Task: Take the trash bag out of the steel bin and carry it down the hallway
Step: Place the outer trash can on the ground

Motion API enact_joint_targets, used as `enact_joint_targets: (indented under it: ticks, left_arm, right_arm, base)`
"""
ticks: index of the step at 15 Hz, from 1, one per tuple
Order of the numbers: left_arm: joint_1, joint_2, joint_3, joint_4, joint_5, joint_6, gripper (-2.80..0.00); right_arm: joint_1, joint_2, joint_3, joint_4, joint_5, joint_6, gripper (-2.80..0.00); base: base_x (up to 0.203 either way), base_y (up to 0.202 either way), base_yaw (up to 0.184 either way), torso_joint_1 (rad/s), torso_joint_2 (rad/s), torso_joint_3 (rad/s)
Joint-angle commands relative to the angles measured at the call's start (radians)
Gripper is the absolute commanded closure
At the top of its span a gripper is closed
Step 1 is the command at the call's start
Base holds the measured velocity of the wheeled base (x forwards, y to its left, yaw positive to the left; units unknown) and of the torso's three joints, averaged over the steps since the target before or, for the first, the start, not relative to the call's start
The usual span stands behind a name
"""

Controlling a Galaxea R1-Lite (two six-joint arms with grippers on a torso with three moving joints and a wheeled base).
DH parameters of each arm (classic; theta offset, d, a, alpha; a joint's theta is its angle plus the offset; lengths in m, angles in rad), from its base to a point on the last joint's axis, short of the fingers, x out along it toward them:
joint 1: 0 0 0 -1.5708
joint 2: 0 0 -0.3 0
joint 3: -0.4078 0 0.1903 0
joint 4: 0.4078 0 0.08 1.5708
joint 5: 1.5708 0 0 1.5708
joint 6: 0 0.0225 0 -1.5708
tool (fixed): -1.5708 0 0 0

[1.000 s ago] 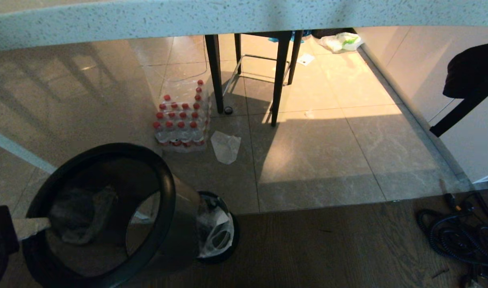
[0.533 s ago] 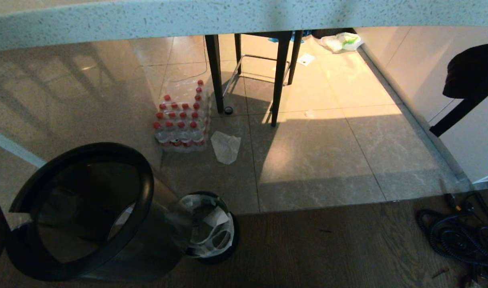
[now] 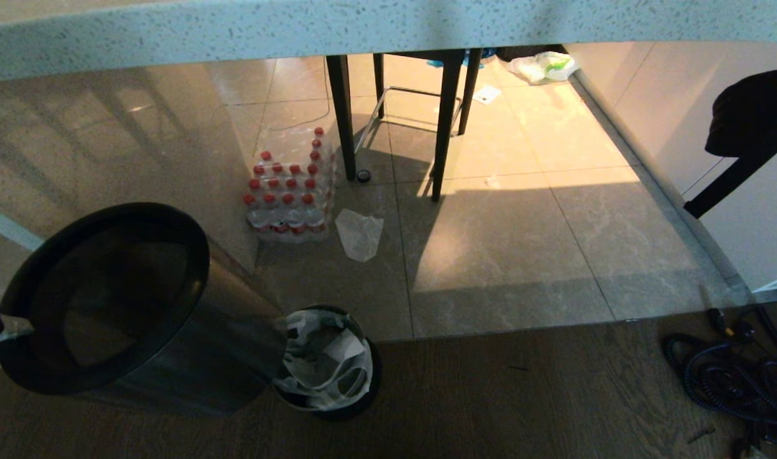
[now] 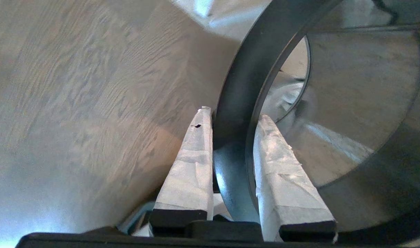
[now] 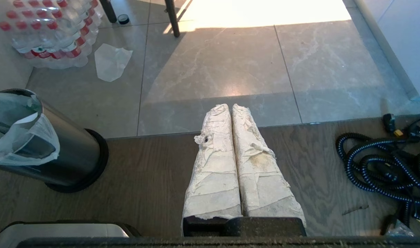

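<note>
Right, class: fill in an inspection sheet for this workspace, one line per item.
Surface: wood floor meeting grey tiles.
Job's things: trash bag sits in the steel bin, handles draped over its top.
Clutter: bottle pack, clear plastic sheet, far white-green bag.
Tools: left tool pinches the rim of a black-rimmed steel shell, tilted beside the bin; right tool shut, empty.
Cables: coiled cable on the wood.
Surroundings: counter edge, stool legs.

steel bin (image 3: 337, 408) upright | trash bag (image 3: 327, 366) inside | wood floor (image 3: 522, 395)
</note>
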Motion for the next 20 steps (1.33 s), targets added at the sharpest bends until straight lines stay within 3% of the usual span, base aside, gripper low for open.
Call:
enact_joint_targets:
  ticks: [1,5,6,8,10,12,18,20]
  left_arm:
    - [0.07,0.037,0.012,0.005,-0.02,0.002,0.0]
    - [0.192,0.066,0.04,0.008,-0.093,0.083,0.0]
    - [0.25,0.07,0.055,0.008,-0.127,0.129,0.0]
    - [0.357,0.101,0.078,0.005,-0.216,0.207,0.0]
    - [0.45,0.128,0.078,0.007,-0.358,0.266,0.0]
    - [0.521,0.17,0.071,0.007,-0.416,0.304,0.0]
    - [0.551,0.29,0.12,-0.005,-0.46,0.464,0.0]
    - [0.543,0.326,0.153,-0.027,-0.5,0.556,0.0]
  right_arm:
    - [0.0,0.0,0.037,0.0,0.001,0.0,0.0]
    - [0.0,0.0,0.037,-0.002,0.001,0.0,0.0]
    - [0.0,0.0,0.037,0.0,0.001,0.0,0.0]
    - [0.0,0.0,0.037,0.0,0.001,0.0,0.0]
    - [0.0,0.0,0.037,-0.001,0.001,-0.001,0.0]
    - [0.0,0.0,0.037,-0.002,0.001,0.0,0.0]
    - [0.0,0.0,0.037,-0.001,0.001,0.0,0.0]
    - [0.0,0.0,0.037,0.0,0.001,0.0,0.0]
  base:
    - [0.0,0.0,0.0,0.0,0.0,0.0]
    - [0.0,0.0,0.0,0.0,0.0,0.0]
    - [0.0,0.0,0.0,0.0,0.0,0.0]
    - [0.0,0.0,0.0,0.0,0.0,0.0]
    - [0.0,0.0,0.0,0.0,0.0,0.0]
    - [0.0,0.0,0.0,0.0,0.0,0.0]
    - [0.0,0.0,0.0,0.0,0.0,0.0]
    - [0.0,0.0,0.0,0.0,0.0,0.0]
